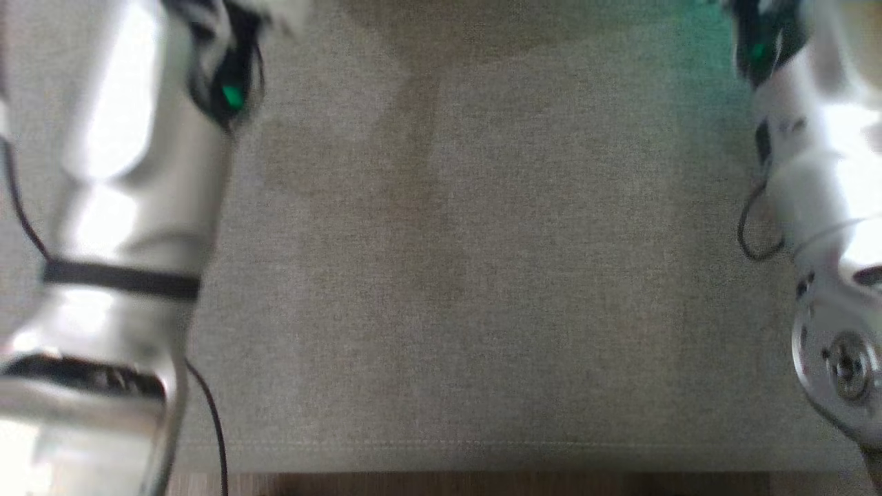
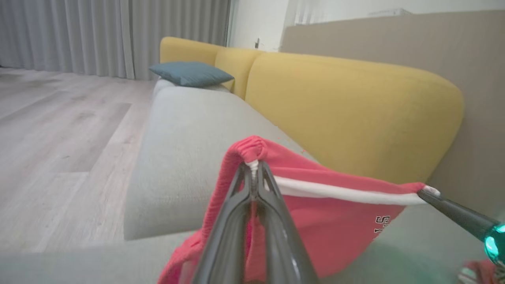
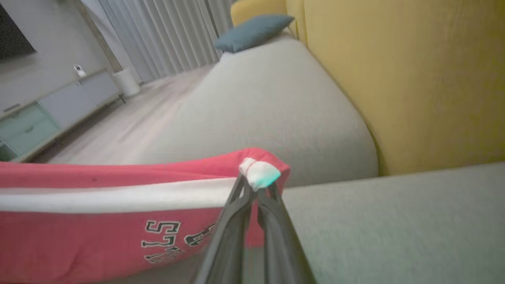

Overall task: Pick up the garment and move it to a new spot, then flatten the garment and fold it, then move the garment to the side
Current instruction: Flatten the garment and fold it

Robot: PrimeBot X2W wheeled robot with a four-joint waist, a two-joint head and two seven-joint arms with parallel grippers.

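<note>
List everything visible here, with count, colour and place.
sofa: 1, grey seat, yellow back, before the robot
garment: 1, red with white band, held up over the sofa
cushion: 1, blue, on the seat's far end
curtains: 1 set, grey, at the far wall
floor: 1, pale wood, beside the sofa
cabinet: 1, pale, low, across the floor
arms: 2, silver, edges of head view
left tool: 1, dark, shut on garment's band
right tool: 1, dark, shut on band's other end

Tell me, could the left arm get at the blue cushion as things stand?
Probably not: the left gripper is shut on the red garment, and the blue cushion lies far along the sofa seat.
</note>
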